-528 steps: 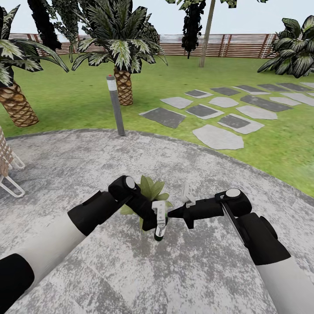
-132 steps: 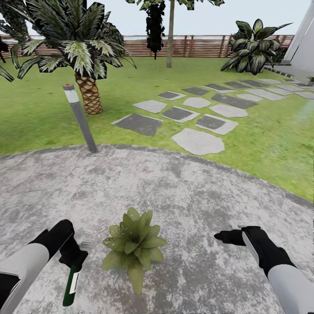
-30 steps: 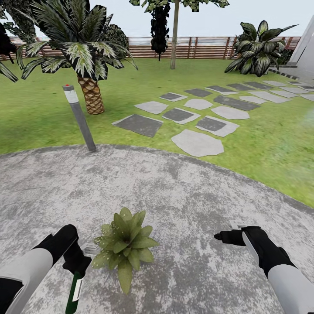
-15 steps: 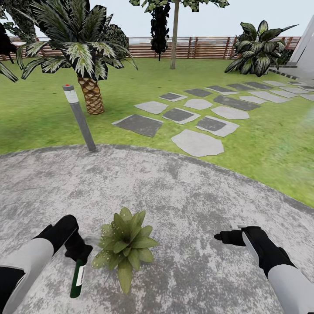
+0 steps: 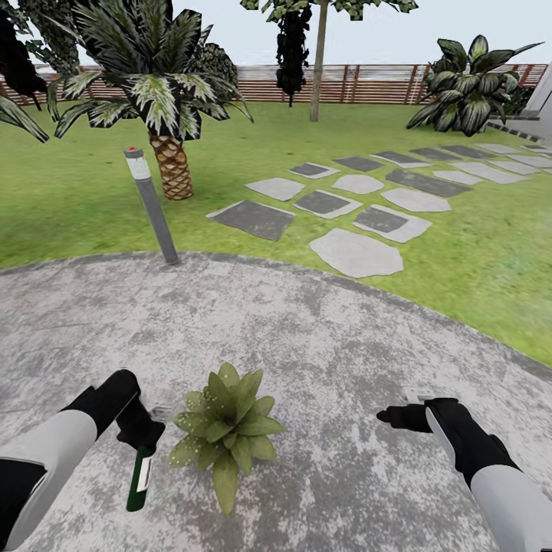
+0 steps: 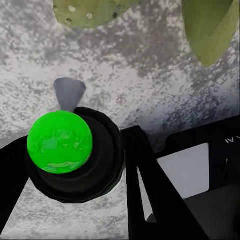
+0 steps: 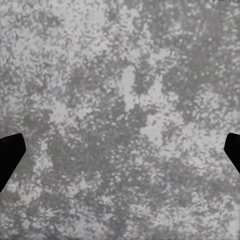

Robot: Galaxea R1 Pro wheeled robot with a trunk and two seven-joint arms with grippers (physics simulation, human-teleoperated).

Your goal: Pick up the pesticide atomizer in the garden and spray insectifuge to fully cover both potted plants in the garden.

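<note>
One potted plant, a low rosette of light-green leaves, sits on the grey paving between my arms. Its leaves on the side facing my left gripper carry white specks. My left gripper is just left of it, shut on the pesticide atomizer. The dark green bottle with its white label hangs down from the fingers. In the left wrist view the atomizer shows as a bright green round end in a dark ring, with plant leaves just beyond. My right gripper hovers open over bare paving, right of the plant; the right wrist view shows it holding nothing.
A grey bollard post stands at the paving's far edge, with a palm behind it. Stepping stones cross the lawn to the right. A brown slatted fence and a broad-leaved bush close the back.
The left gripper has lifted the atomizer a little beside the plant. The head view has shifted slightly. The right arm holds its place.
</note>
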